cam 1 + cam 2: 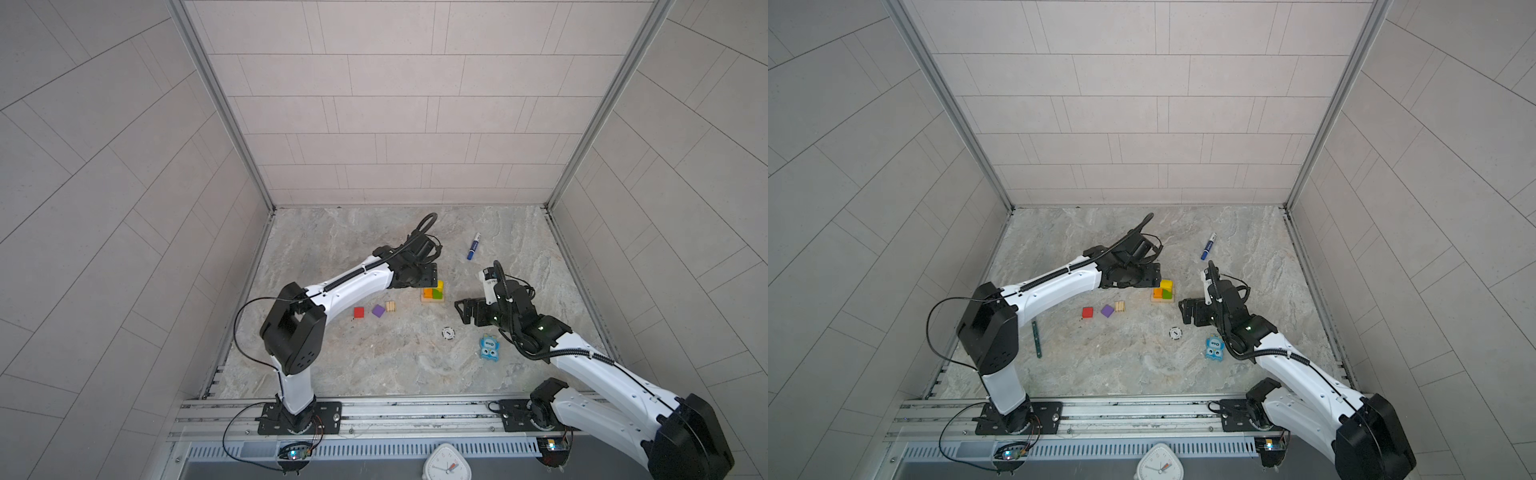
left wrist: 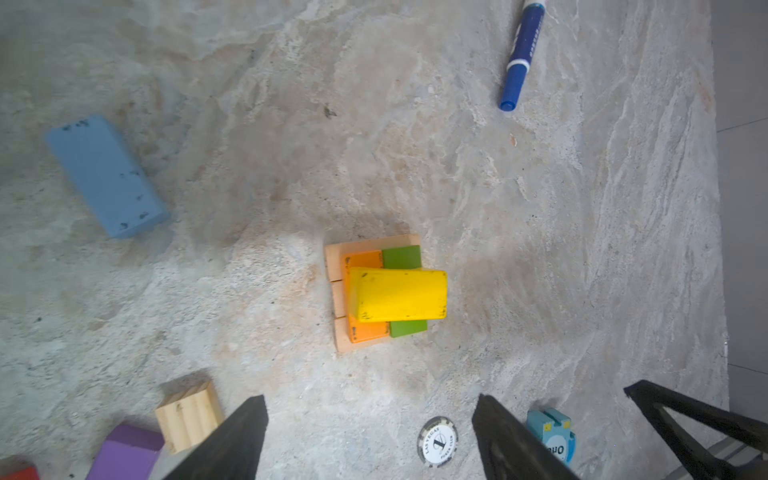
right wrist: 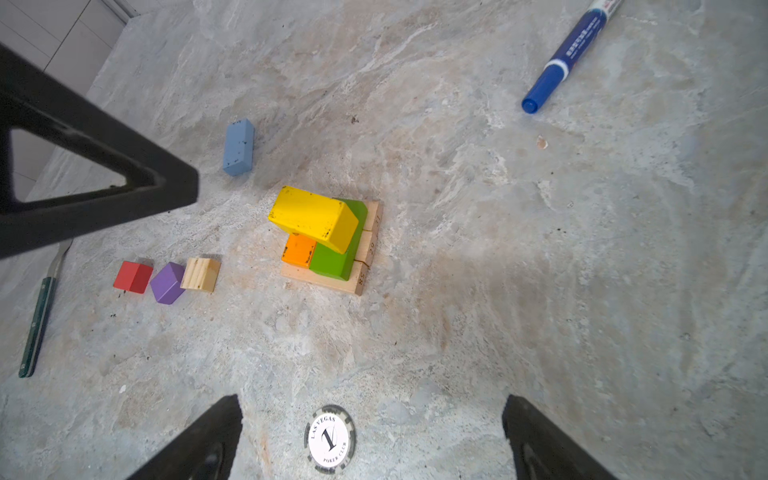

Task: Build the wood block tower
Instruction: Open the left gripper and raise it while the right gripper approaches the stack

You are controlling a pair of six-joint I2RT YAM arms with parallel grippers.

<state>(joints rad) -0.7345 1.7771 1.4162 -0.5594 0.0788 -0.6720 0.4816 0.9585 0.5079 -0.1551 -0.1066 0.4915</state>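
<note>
The tower (image 1: 433, 294) has a tan base (image 2: 334, 257), an orange bar (image 2: 365, 259) and a green bar (image 2: 401, 257) side by side, and a yellow bar (image 2: 399, 295) lying across them, overhanging one side. My left gripper (image 2: 370, 399) hovers open just behind it, nothing between its fingers. My right gripper (image 3: 372, 399) stands open to the tower's right, empty. A blue bar (image 3: 238, 146) lies flat behind the tower, hidden under the left arm in both top views. Red (image 1: 359, 312), purple (image 1: 378, 310) and striped-natural (image 1: 390, 306) cubes sit in a row to the tower's left.
A blue marker (image 1: 473, 246) lies at the back right. A poker chip (image 1: 447, 333) and a blue cartoon-eyed toy (image 1: 488, 347) sit in front of the right gripper. A green-handled tool (image 1: 1036, 338) lies near the left arm's base. Walls enclose three sides.
</note>
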